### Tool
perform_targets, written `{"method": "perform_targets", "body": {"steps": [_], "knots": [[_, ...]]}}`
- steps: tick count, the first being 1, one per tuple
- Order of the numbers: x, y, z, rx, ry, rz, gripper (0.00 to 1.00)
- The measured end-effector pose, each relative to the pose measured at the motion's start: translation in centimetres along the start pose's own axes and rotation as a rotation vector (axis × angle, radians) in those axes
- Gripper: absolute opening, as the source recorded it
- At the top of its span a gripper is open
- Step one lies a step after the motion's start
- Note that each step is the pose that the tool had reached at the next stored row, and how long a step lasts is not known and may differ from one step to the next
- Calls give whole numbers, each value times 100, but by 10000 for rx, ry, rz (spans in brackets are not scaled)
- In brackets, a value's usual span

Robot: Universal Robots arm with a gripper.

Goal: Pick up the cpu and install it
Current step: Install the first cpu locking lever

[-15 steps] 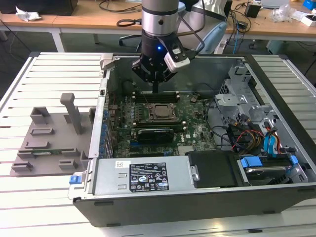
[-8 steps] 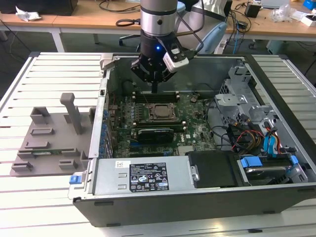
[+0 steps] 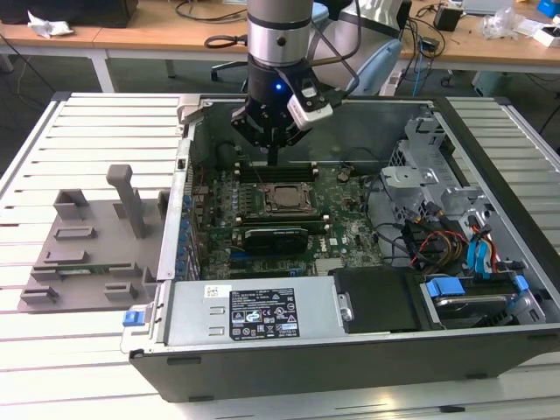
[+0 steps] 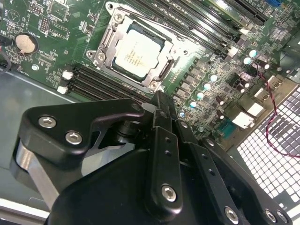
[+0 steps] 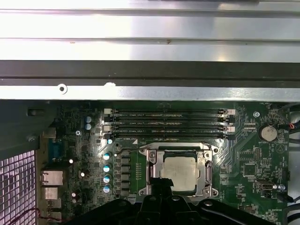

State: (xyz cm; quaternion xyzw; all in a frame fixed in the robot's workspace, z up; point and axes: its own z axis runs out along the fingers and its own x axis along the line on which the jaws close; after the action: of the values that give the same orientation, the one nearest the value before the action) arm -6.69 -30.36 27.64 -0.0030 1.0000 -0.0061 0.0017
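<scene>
The cpu [image 4: 138, 51] lies flat inside the socket frame [image 4: 105, 44] on the green motherboard, its silvery top facing up. In the first wrist view the cpu [image 5: 180, 171] sits within the metal bracket, and in the exterior view the cpu [image 3: 282, 198] is at the middle of the open computer case. My gripper [image 3: 273, 160] hangs above the board just behind the socket, beside the memory slots. Its black fingers [image 4: 159, 101] are pressed together, nothing between them. In the first wrist view the gripper [image 5: 164, 183] tip overlaps the chip's near edge.
Black memory slots [image 5: 168, 124] run along one side of the socket. A long black expansion card [image 3: 276, 236] lies on the other side. The power supply [image 3: 254, 311], drive cage [image 3: 420, 166] and cables [image 3: 437, 236] crowd the case. A grey fixture [image 3: 87, 254] sits at the exterior view's left.
</scene>
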Motion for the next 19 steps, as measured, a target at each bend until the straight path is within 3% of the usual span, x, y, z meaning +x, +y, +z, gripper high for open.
{"method": "perform_targets", "body": {"steps": [19], "knots": [[2, 1, 78, -1, -1, 0, 11]]}}
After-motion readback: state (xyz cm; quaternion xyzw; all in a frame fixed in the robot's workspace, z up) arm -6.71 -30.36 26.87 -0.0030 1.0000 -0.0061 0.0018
